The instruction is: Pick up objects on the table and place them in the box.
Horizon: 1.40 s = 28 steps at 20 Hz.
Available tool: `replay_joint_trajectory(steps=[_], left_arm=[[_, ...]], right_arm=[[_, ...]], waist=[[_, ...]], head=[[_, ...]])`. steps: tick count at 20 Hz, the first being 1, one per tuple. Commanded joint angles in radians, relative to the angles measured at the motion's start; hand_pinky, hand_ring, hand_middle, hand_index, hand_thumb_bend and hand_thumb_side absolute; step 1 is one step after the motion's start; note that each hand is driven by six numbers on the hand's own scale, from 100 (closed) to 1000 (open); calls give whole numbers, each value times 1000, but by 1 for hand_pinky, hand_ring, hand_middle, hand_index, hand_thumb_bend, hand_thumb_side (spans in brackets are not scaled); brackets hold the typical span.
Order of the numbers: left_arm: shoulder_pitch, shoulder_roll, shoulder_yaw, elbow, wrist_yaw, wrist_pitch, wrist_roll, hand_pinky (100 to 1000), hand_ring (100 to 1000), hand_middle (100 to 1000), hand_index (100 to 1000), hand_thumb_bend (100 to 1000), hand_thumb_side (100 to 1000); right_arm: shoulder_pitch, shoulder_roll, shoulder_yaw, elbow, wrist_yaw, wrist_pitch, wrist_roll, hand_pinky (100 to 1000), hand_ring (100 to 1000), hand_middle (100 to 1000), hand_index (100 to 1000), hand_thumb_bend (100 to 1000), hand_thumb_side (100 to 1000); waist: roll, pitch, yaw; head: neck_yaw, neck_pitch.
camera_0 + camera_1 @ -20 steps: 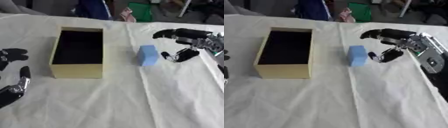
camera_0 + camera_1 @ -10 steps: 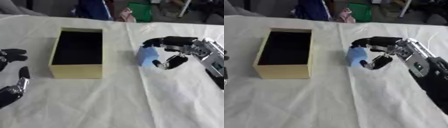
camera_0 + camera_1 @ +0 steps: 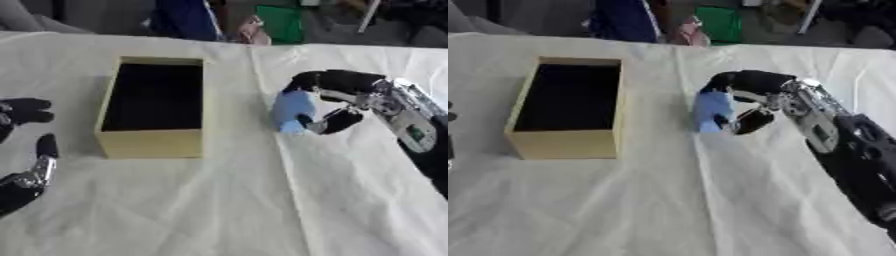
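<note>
A light blue block [image 3: 291,111] stands on the white cloth just right of the box [image 3: 156,144]. My right hand [image 3: 343,99] reaches in from the right and is curled round the block, fingers over its top and far side, thumb against its near right side. The box is a tan open-topped carton with a dark inside, and nothing shows in it. My left hand [image 3: 26,145] hovers at the left edge, well away from the box, fingers relaxed and apart.
The white cloth [image 3: 219,210] covers the whole table, with wrinkles. Beyond the far edge are a blue garment [image 3: 185,20] and a green thing [image 3: 283,21].
My right hand has moved left from beside the block and closed its fingers and thumb round it. The block has shifted slightly. The left hand stays put.
</note>
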Motion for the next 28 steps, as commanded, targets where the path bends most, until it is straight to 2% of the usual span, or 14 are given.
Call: replay_joint_trajectory(steps=[1,4,6,7,8,9,12,16,20,28], left_arm=[[-6,14,0,-14,4,-2,-4,842,747,744,715,100,263],[-5,14,0,-13,4,-1,-4,842,747,744,715,100,262],[-5,14,0,-14,4,-1,-4,842,747,744,715,100,262],[-5,14,0,-14,4,-1,-3,842,747,744,715,100,262],[-5,14,0,-14,4,-1,-3,842,747,744,715,100,262],[-5,14,0,-14,5,-1,-3,842,747,744,715,100,261],[-5,14,0,-13,5,1,-4,842,748,744,715,100,261],[-6,14,0,-13,7,2,-4,842,748,745,716,100,260],[-6,15,1,-14,8,3,-3,842,749,745,716,100,260],[-8,18,-3,-14,11,3,-8,842,750,745,716,100,260]], right_arm=[[-13,-17,2,3,75,-20,-36,831,950,834,927,100,405],[-10,-13,9,5,118,-35,-47,818,918,794,890,100,411],[-9,-10,12,10,133,-40,-53,792,845,715,809,100,402],[-8,-9,11,10,137,-42,-60,770,794,628,738,100,389],[-8,-9,11,8,139,-43,-73,759,769,589,695,100,380],[-7,-9,9,6,140,-44,-88,732,712,500,575,100,349],[-6,-11,6,-5,141,-47,-154,699,635,404,458,100,285],[-5,-17,-5,-22,133,-48,-245,683,592,370,421,100,245],[-14,-36,-21,-60,99,-42,-301,680,562,363,414,100,228],[-91,-71,-33,-168,-5,-30,-319,677,543,347,410,100,201]], waist=[[2,-19,-2],[2,-19,-1],[2,-19,0],[2,-19,0],[2,-19,0],[1,-19,0],[0,-19,-1],[-2,-20,0],[-4,-20,1],[-10,-23,4]], head=[[-3,-11],[-4,-11],[-5,-11],[-5,-11],[-5,-12],[-5,-12],[-5,-11],[-5,-12],[-5,-13],[-9,-12]])
